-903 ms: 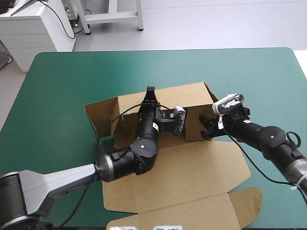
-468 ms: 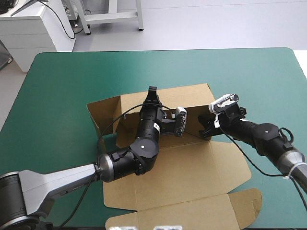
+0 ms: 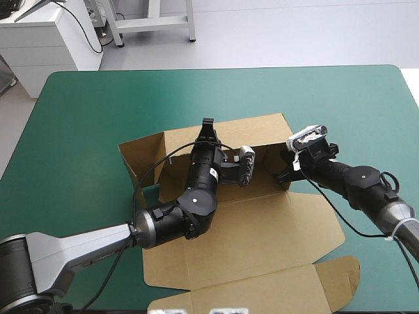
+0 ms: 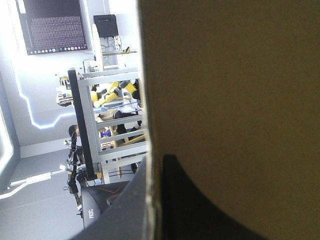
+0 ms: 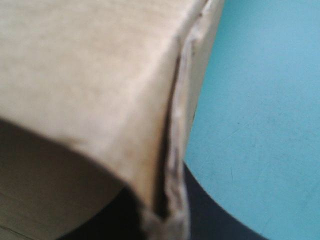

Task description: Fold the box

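- The brown cardboard box (image 3: 262,229), a cut sheet partly set up, sits in the middle of the frame on the teal-green table cover (image 3: 85,111). Its back wall (image 3: 252,134) and both side walls stand, and its lid panel lies flat toward the lower edge.
- Your left gripper (image 3: 207,125) is clenched on the top edge of the back wall, just above centre. Its wrist view shows the board edge running between the black fin-shaped fingers (image 4: 200,210).
- Your right gripper (image 3: 284,171), right of centre, pinches the right side wall (image 3: 265,173). In its wrist view the board's edge passes between the fingers, with the cover beyond.
- The step in hand looks like bringing the right side wall square against the back wall.
- Hold the back wall upright with the left gripper and swing the right wall inward along its crease. Do not lift, or the whole sheet may slide.
- Press only as hard as the crease needs, because the board may buckle at the pinch.
- Your left arm lies across the box floor and blocks part of the tray, so stop the right gripper's inward move short of it.
- The left side wall (image 3: 141,157), left of centre, has nothing holding it and may lean outward.
- The lid's tab flaps at the lower right lie flat, out of the way.
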Motion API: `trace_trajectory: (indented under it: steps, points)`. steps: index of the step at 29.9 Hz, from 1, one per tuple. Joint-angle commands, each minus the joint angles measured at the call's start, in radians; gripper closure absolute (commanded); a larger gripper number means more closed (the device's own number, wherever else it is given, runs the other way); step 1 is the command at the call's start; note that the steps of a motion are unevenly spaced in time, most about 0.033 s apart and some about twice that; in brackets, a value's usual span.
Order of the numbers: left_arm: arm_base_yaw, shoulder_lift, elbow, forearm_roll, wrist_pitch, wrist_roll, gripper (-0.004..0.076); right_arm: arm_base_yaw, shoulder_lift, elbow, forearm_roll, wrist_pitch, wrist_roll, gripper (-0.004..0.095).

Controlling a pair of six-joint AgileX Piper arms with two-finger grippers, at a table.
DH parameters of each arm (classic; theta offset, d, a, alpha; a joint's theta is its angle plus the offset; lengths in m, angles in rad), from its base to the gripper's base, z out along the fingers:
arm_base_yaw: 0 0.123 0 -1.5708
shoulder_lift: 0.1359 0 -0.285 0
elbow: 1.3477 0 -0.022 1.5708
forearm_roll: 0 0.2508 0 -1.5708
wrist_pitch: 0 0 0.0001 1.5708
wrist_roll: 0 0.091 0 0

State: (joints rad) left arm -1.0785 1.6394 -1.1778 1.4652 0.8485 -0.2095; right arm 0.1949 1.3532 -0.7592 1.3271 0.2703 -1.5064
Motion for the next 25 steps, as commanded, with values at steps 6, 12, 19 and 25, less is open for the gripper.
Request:
trace_trajectory:
  steps: [6, 12, 19, 25]
  points:
    - [-0.006, -0.041, -0.022, 0.045, -0.009, -0.011, 0.0630, 0.002, -0.026, -0.034, 0.023, 0.005, -0.006, 0.0923]
    - [-0.006, -0.041, -0.022, 0.040, -0.059, -0.036, 0.0343, 0.002, 0.000, -0.085, 0.018, -0.104, 0.086, 0.0923]
    - [-0.083, -0.041, -0.022, 0.035, 0.026, -0.061, 0.0334, 0.002, 0.114, -0.214, 0.015, -0.162, 0.161, 0.0921]
    - [-0.175, -0.041, -0.022, 0.033, 0.063, -0.063, 0.0334, 0.002, 0.201, -0.300, -0.040, -0.167, 0.217, 0.0912]
